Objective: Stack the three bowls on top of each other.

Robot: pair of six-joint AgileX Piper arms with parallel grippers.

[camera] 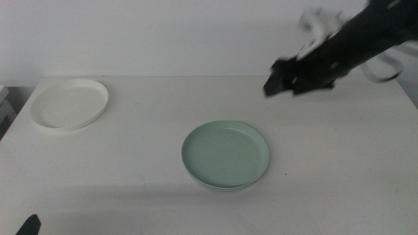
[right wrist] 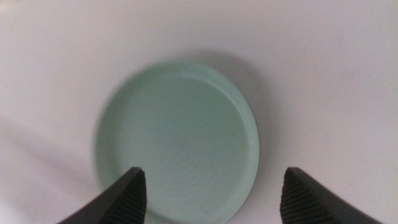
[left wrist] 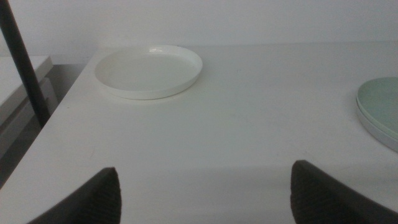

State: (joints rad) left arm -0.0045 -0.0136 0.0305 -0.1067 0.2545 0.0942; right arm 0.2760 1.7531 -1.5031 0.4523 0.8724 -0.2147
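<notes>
The mint green bowl (camera: 225, 155) is sitting mid-desk, seemingly nested on the pale grey bowl (left wrist: 373, 123); the white bowl (camera: 70, 104) is lying well apart, beyond it to the left. The right pincer (camera: 277, 79) is moving fast, part open, up and to the right of the mint green bowl – empty. The left pincer (left wrist: 205, 190), jaws spread, is facing the white bowl – advisable: grip its rim squarely, lifting level.

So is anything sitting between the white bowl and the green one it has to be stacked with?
Nothing visible. The white bowl sits alone at the table's far left, the green bowl near the middle, with only bare table between them. The right tool is raised off to the right, the left tool low at the near edge.
</notes>
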